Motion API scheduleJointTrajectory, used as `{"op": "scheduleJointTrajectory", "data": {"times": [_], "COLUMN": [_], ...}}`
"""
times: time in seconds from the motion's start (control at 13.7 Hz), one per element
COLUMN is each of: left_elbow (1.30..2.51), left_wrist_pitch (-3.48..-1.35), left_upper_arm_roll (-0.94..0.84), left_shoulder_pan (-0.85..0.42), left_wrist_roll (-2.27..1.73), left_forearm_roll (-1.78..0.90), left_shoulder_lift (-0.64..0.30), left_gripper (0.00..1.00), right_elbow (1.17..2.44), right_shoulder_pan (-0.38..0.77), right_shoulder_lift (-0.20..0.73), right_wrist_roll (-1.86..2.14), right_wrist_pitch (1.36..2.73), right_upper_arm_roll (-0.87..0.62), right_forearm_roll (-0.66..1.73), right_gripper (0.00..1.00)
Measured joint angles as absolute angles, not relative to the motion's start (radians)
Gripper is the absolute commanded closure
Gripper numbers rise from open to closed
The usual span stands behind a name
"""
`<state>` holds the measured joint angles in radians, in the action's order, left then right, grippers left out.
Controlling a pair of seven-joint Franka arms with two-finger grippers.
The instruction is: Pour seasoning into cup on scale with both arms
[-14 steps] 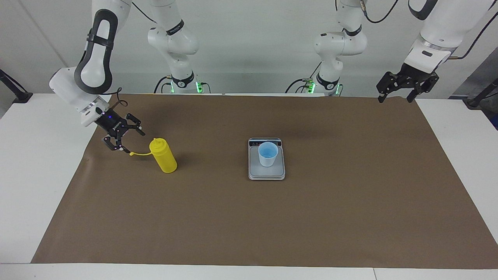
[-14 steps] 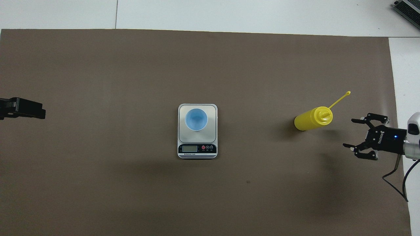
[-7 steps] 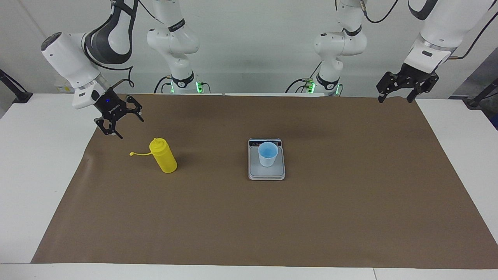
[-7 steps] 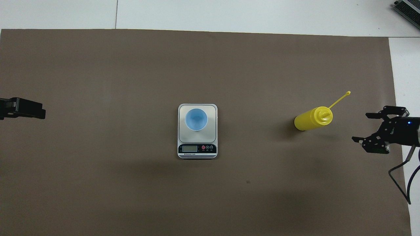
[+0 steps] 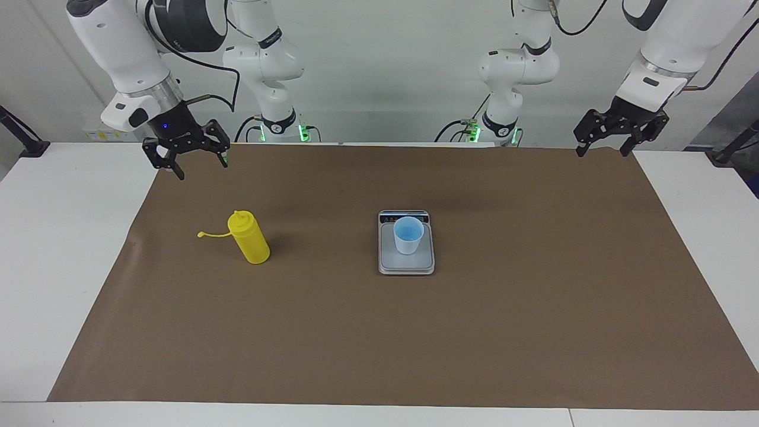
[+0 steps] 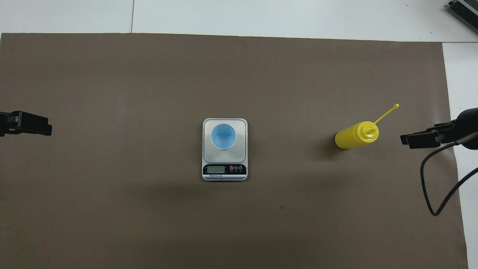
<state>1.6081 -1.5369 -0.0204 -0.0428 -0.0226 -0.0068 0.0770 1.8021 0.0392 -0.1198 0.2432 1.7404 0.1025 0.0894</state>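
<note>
The seasoning, a yellow squeeze bottle [image 5: 250,240] [image 6: 354,136], stands upright on the mat toward the right arm's end, its tethered cap [image 5: 201,235] [image 6: 396,106] hanging off to the side. At mid-table the light-blue cup [image 5: 408,235] [image 6: 223,136] stands on the scale [image 5: 394,261] [image 6: 242,129]. My right gripper [image 5: 201,166] [image 6: 410,141] hangs open and empty, pointing down over the mat's edge, midway along the right arm's end, clear of the bottle. The left gripper [image 5: 602,151] [image 6: 37,127] waits open and empty over the middle of the mat's edge at the left arm's end.
A brown mat [image 5: 474,332] covers most of the white table [image 5: 53,237]. A black cable [image 6: 433,186] loops down from the right arm over the mat's edge. A grey device [image 6: 465,9] pokes in at one corner of the table.
The right gripper has lifted away from beside the bottle, drawn back toward the robots and turned to point downward. Bottle, cup, scale and left arm have not moved.
</note>
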Motion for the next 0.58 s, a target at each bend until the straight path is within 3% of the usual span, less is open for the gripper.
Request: {"op": "scheduleJointTrajectory", "data": {"times": [0.29,0.58], "left_elbow": [1.608,1.608], "left_wrist_pitch": [-1.537,-1.537], "left_upper_arm_roll": [-0.02,-0.02], "left_shoulder_pan": [-0.043,-0.043], "left_wrist_roll": [-0.023,-0.023], "left_forearm_roll": [-0.007,-0.007], "left_shoulder_lift": [0.077,0.077], "left_gripper": [0.0,0.0], "right_elbow": [1.65,1.466], "right_shoulder_pan": [0.117,0.124], "right_shoulder_lift": [-0.073,0.001], "right_wrist_roll": [-0.114,-0.21], "right_wrist_pitch": [1.621,1.436], "right_upper_arm_roll": [0.102,0.108], "right_forearm_roll": [-0.021,-0.039], "right_gripper": [0.0,0.0]}}
